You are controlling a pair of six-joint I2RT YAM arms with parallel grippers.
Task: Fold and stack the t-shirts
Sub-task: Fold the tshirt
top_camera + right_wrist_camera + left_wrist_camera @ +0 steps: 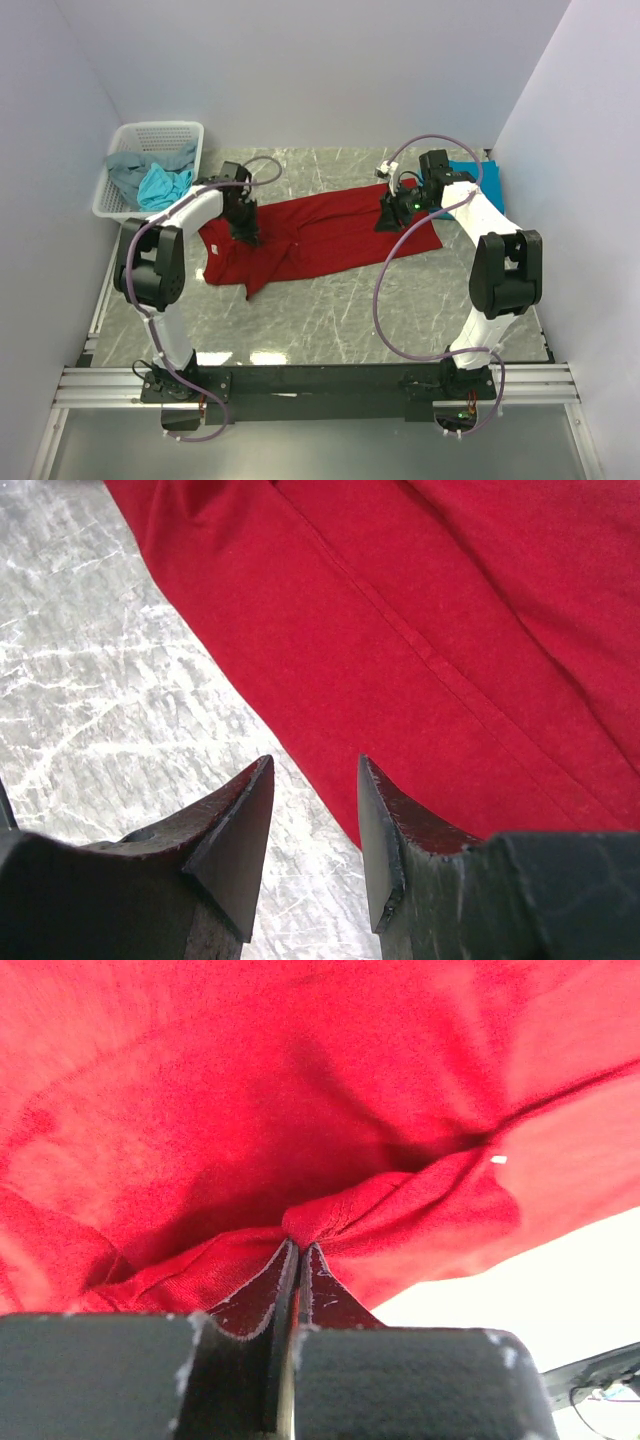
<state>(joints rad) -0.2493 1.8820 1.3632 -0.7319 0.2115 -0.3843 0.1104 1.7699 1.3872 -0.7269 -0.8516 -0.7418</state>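
Where the dark red t-shirt (320, 235) lies: spread and creased across the middle of the tabletop (330, 320), reaching from one arm to the other.
Left hand (298, 1252): closed tight on a pinched fold of the red cloth.
Right hand (315, 770): fingers partly apart, holding nothing, above the shirt's edge.
Other shirts: a grey t-shirt (125, 168) and a light turquoise t-shirt (165, 187) heaped in the white basket (150, 130), rear left; a blue t-shirt (478, 178) flat at rear right.
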